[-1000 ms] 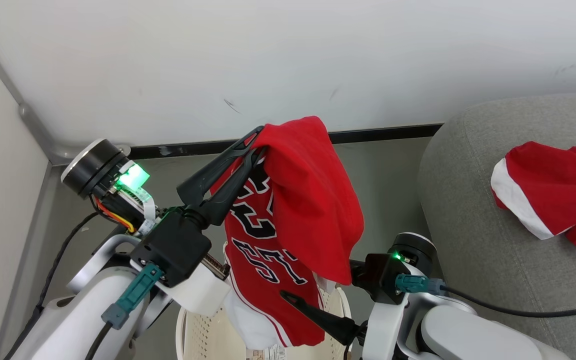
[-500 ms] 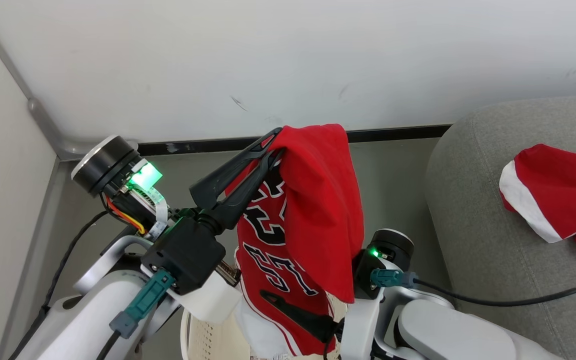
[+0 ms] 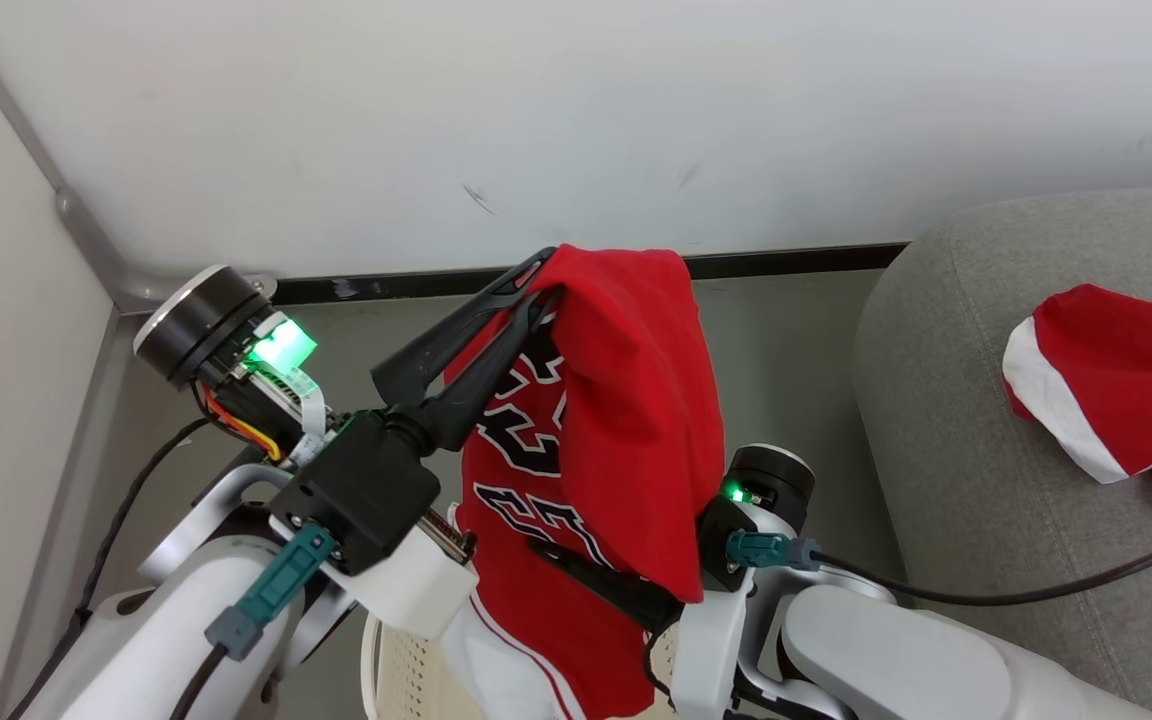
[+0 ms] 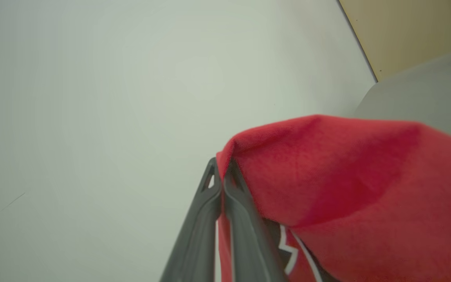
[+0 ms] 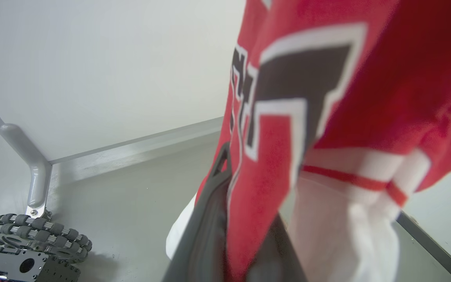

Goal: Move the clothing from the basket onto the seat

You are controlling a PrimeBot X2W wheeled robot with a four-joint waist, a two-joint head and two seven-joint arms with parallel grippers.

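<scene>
Now the left claw (image 3: pixel 539 278), raised high on its bent arm, is clenched on the top of the soft red number-23 jersey (image 3: pixel 626 400), which hangs above the cream perforated plastic basket (image 3: pixel 391 665). The right claw (image 3: pixel 543 550), gaping a second ago, has clamped onto the jersey's lower part.

Smooth pale grey forearms (image 3: pixel 136 650) each end in a black wrist block (image 3: pixel 361 495) with a teal plug (image 3: pixel 271 590) and a black cable (image 3: pixel 986 597). The left hand (image 3: pixel 534 275) has two long dark fingers (image 3: pixel 436 345) with cut-out tips; its black, silver-rimmed cylinder (image 3: pixel 198 325) carries a green light (image 3: pixel 281 350) (red and yellow wires (image 3: pixel 236 425) beneath).
</scene>
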